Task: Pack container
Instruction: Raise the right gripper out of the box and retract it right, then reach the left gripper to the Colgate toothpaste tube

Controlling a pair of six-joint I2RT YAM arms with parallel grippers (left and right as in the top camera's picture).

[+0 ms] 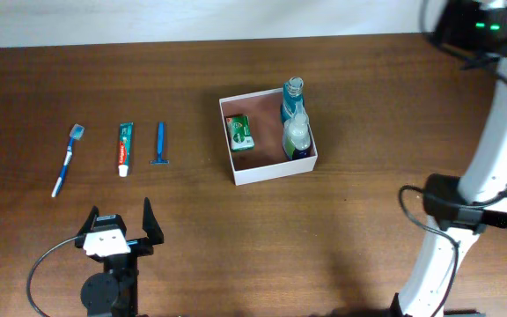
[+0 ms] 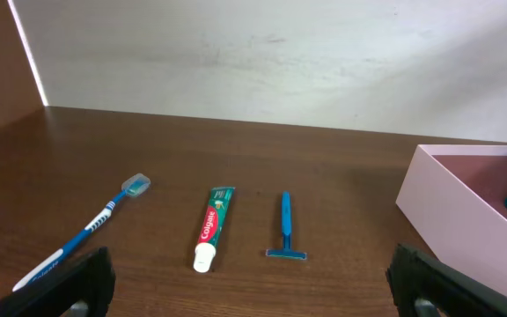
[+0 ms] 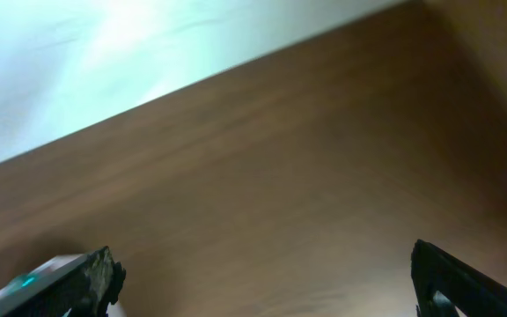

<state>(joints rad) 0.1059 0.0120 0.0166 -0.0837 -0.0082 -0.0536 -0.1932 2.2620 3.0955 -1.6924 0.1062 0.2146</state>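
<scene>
Wooden table [image 1: 368, 132]: container [image 1: 275, 173], toothbrush [image 1: 67, 160], toothpaste [image 1: 125, 149], razor [image 1: 160, 143].

overhead: top-down, far | left wrist: low, forward, shares container [image 1: 276, 172] | right wrist: close, table [image 3: 280, 176]

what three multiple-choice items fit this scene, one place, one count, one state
1. Where does the blue plastic razor lie? A in the square white-walled container; B on the brown wooden table, between the green-and-red toothpaste tube and the container; C in a gripper.
2. How many bottles stand in the container? A one; B two; C four.
3. How is the left gripper? A open, empty; B shut on the razor; C shut on the tube.
Key: 1 B, it lies on bare wood beside the tube; 2 B, a blue bottle and a clear bottle show; 3 A, its fingers stand apart, nothing between.
</scene>
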